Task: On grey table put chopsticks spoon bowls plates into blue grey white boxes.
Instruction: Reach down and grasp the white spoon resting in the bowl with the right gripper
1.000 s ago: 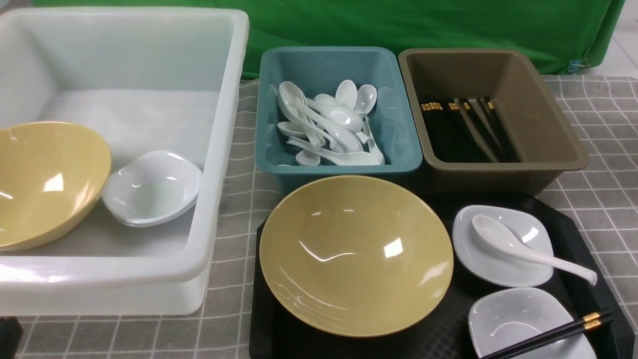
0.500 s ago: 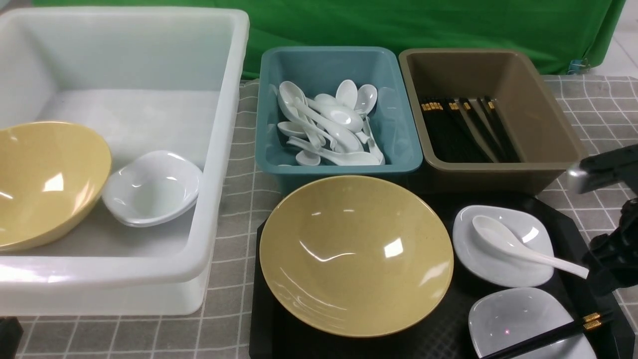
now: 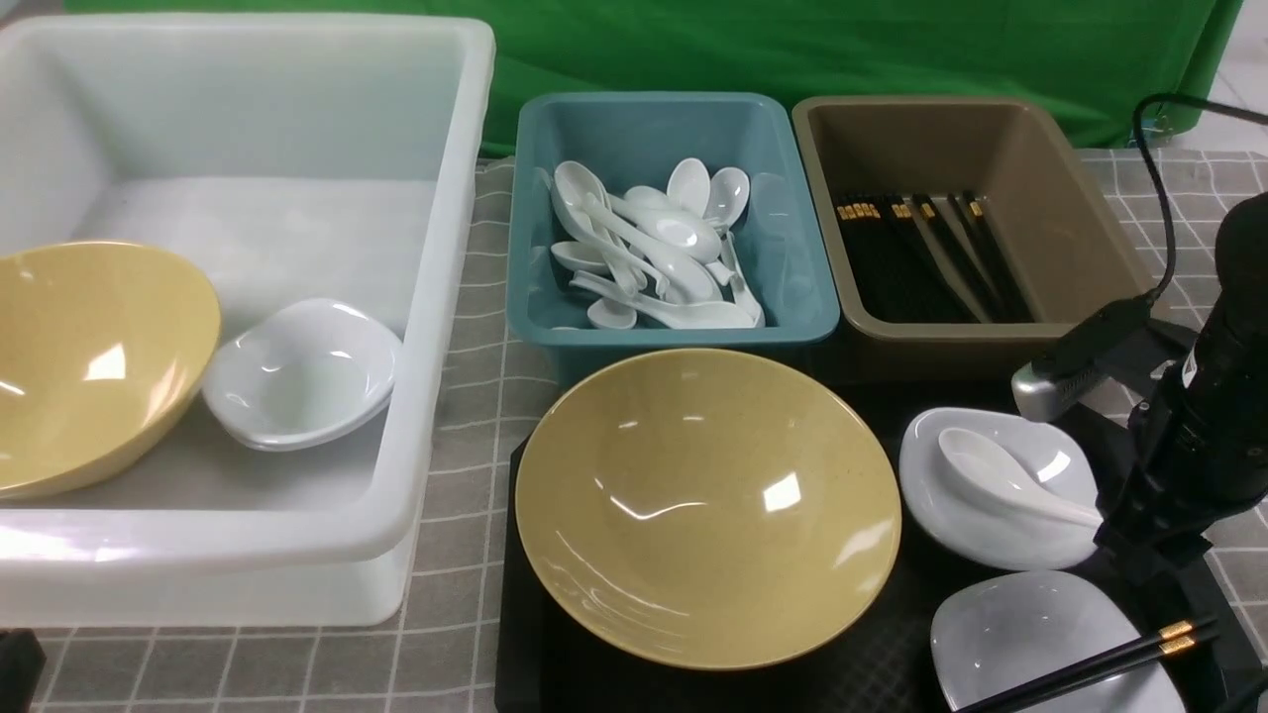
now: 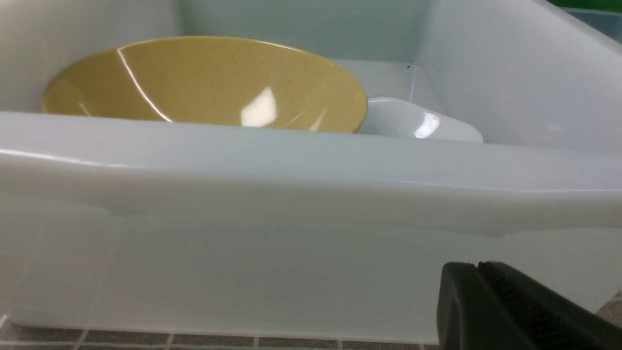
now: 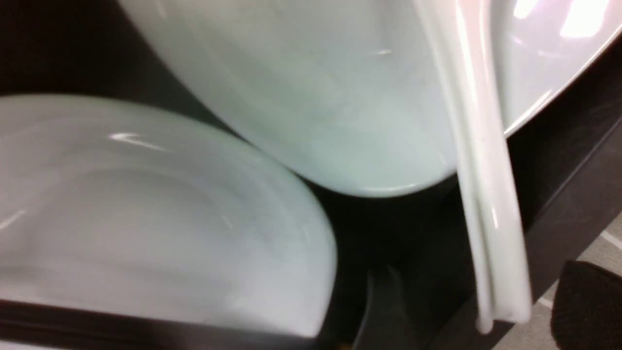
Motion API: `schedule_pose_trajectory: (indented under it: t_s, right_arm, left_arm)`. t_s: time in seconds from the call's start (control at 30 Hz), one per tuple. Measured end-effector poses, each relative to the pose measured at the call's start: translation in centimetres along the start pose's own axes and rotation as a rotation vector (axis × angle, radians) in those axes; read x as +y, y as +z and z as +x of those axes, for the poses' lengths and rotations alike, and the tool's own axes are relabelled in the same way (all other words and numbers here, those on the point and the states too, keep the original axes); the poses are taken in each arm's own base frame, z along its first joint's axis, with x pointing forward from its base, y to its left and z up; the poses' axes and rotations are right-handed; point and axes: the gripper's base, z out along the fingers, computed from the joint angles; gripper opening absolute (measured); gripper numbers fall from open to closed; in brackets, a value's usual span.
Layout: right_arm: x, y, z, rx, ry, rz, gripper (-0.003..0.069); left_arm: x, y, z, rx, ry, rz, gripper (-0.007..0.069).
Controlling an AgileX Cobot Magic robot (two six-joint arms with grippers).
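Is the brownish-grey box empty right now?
Not empty: black chopsticks lie across the floor of the brownish-grey box.

The right arm (image 3: 1214,376) stands at about 3 o'clock in the front view and slants down toward 7 o'clock, with its wrist camera (image 3: 1075,371) jutting toward 9 o'clock. The right gripper (image 5: 486,306) points steeply downward, jaws spread wide. The left gripper (image 4: 515,311) is held low and roughly level with its jaws pressed together, and only its black tip shows.
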Motion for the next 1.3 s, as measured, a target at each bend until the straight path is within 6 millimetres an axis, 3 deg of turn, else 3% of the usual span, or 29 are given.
schedule_pose_trajectory:
  t_s: [0.17,0.43,0.73,0.9,0.93,1.07,1.2,1.3]
  right_arm:
    - [-0.1,1.1,-0.3,0.027,-0.018,0.008,0.0428]
    - [-0.3,1.2,-0.6,-0.009,-0.022,0.023,0.0417]
    - [-0.3,2.2,-0.8,0.018,-0.032,0.017,0.0286]
    - [-0.3,2.2,-0.7,0.035,-0.030,0.016,0.0100]
    - [-0.3,2.0,-0.7,0.036,-0.027,0.016,0.0103]
    - [-0.4,0.1,-0.4,0.024,0.004,0.021,0.0105]
    - [-0.3,-5.6,1.0,-0.024,0.050,0.015,0.0105]
    - [0.0,-9.8,1.4,-0.183,0.093,-0.002,0.0105]
  left_arm:
    - [0.0,0.0,0.0,0.000,0.000,0.000,0.0018]
    - [0.0,0.0,0.0,0.000,0.001,0.000,0.0018]
    - [0.0,0.0,0.0,0.000,0.001,0.000,0.0018]
    - [0.0,0.0,0.0,0.000,0.001,0.000,0.0018]
    - [0.0,0.0,0.0,0.000,0.001,0.000,0.0018]
    - [0.0,0.0,0.0,0.000,0.000,0.000,0.0018]
    - [0.0,0.0,0.0,0.000,0.000,0.000,0.0018]
    - [0.0,0.0,0.0,0.000,0.000,0.000,0.0018]
